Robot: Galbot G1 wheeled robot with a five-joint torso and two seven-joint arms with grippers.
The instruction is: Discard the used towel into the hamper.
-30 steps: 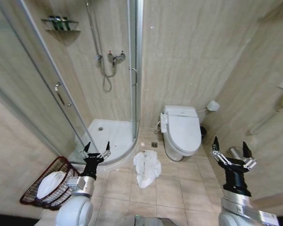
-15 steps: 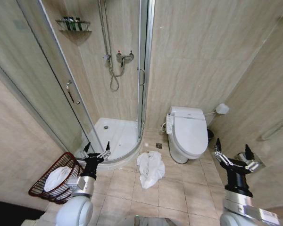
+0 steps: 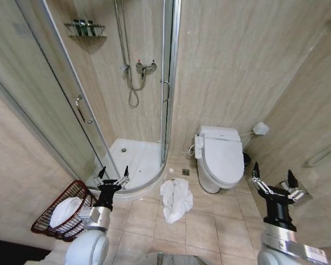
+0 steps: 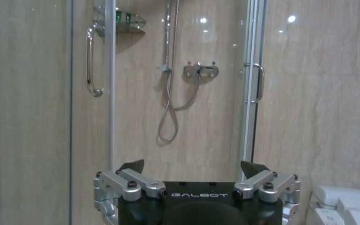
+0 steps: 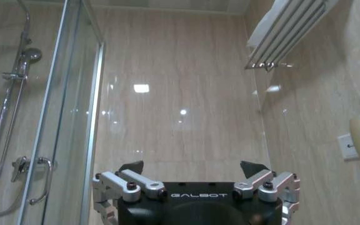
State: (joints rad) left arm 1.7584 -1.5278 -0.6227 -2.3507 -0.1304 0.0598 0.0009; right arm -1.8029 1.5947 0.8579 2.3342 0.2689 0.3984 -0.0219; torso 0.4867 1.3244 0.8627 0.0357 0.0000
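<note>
Used towel (image 3: pixel 175 199) lies on the floor ahead-right of the left gripper (image 3: pixel 112 180), nearer it than the right gripper (image 3: pixel 272 180); hamper (image 3: pixel 44 220) sits behind-left; both grippers' fingers spread, empty.

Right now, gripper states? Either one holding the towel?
Left gripper: open, holding nothing, raised near the hamper.
Right gripper: open, holding nothing.
Towel: on the floor, untouched.

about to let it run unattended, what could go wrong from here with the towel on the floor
The towel lies crumpled and floppy by the toilet base; a pinch may lift only a fold and drag the rest. The hamper already holds white cloth, so the drop could catch on its rim. Both grippers, left and right, are open and empty.
</note>
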